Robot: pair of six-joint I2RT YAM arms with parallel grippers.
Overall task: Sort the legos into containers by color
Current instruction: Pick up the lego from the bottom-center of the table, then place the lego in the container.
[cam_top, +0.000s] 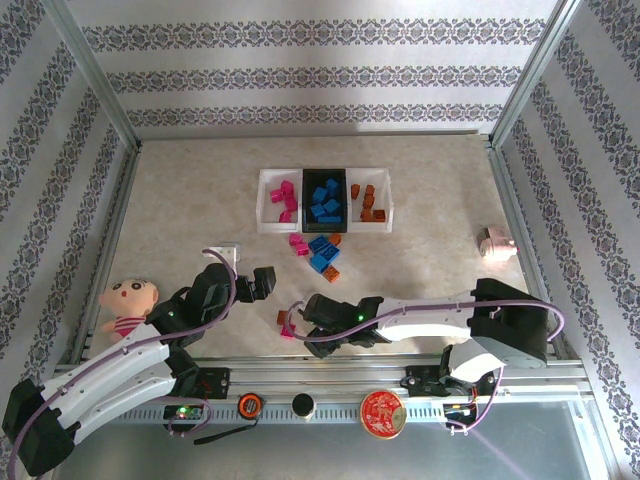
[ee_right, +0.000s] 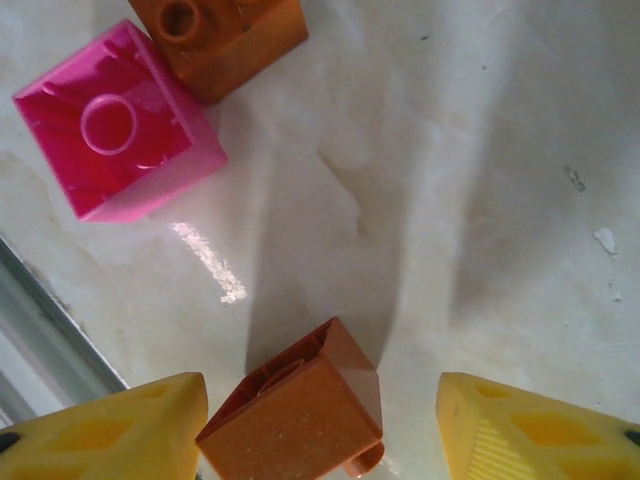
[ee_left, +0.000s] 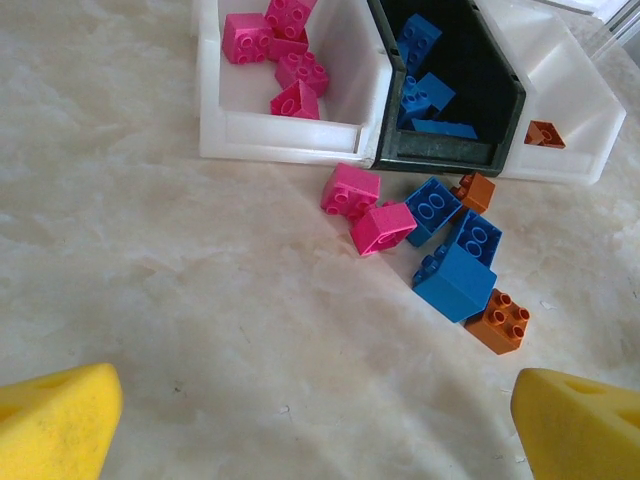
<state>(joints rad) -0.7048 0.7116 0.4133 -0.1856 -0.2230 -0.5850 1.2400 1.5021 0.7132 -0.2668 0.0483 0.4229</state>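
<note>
Straddling a small orange-brown plastic brick (ee_right: 295,425), right claw (ee_right: 322,395) stands part-open, not yet clamped, seemingly lined up to lift it; left claw (ee_left: 315,400) wide open, empty.

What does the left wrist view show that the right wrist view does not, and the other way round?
Left wrist view: the white tray with magenta bricks, the black tray with blue bricks, and a loose mixed pile before them. Right wrist view: an orange-brown brick between the fingers of the open right gripper, beside an upturned magenta brick. Both: the marbled table, yellow fingertips.
</note>
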